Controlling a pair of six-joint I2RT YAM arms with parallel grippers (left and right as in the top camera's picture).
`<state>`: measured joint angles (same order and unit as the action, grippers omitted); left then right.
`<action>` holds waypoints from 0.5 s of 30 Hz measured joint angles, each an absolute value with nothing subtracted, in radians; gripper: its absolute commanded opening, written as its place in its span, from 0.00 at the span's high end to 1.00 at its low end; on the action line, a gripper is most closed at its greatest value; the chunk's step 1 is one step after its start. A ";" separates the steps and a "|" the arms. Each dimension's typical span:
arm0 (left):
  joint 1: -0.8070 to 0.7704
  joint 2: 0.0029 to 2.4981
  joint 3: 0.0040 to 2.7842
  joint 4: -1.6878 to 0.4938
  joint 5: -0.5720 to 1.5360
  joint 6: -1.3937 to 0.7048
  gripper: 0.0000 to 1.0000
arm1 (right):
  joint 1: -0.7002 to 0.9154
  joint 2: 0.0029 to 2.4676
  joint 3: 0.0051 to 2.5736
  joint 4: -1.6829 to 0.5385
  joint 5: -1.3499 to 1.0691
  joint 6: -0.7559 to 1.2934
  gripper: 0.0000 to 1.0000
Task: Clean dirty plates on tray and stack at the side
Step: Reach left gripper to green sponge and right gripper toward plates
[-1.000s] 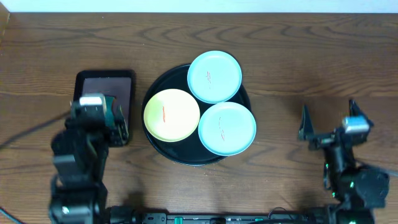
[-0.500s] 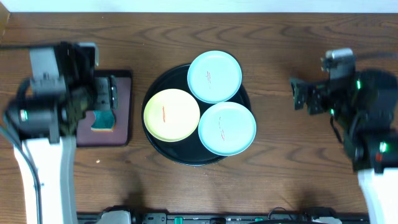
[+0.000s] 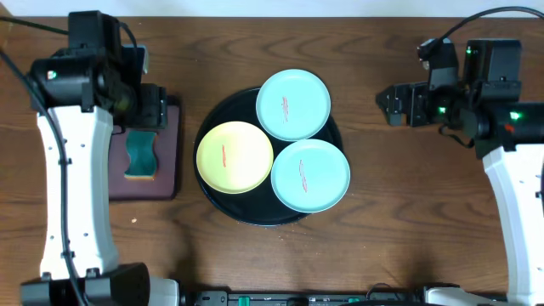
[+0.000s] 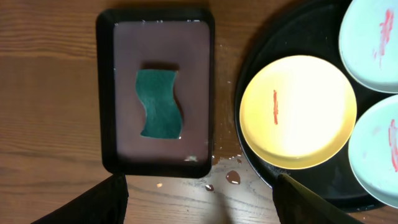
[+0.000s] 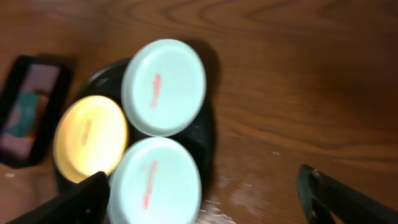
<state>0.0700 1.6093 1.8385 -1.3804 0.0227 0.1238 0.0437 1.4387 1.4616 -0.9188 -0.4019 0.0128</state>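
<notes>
Wooden table (image 3: 382,246): left gripper (image 4: 199,202) is above sponge (image 4: 160,104), left of tray (image 3: 223,110); right gripper (image 5: 205,196) is right of it. Both wide, empty. Plates (image 3: 235,157) unwiped.

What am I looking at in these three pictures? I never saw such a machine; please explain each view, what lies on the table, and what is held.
This is a robot with two arms at a wooden table. The overhead picture looks straight down: the left gripper hangs above a small rectangular tray, the right gripper over bare wood. The other two pictures come from wrist cameras; the dark shapes at their bottom edges are each gripper's own fingers. On a round black tray lie one pale yellow plate and two light blue plates, each with a red smear. A green sponge lies in the small tray. Both grippers are open and hold nothing.
</notes>
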 measured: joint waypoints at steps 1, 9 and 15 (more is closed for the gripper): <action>0.070 1.615 1.839 -1.379 0.023 0.120 0.25 | 0.051 1.451 1.462 -0.916 -0.413 0.025 0.10; 0.070 1.625 1.839 -1.293 0.020 0.104 0.25 | 0.231 1.640 1.494 -0.867 -0.437 0.181 0.23; 0.095 1.625 1.839 -1.299 0.004 0.067 0.25 | 0.389 1.869 1.667 -0.936 -0.395 0.283 0.42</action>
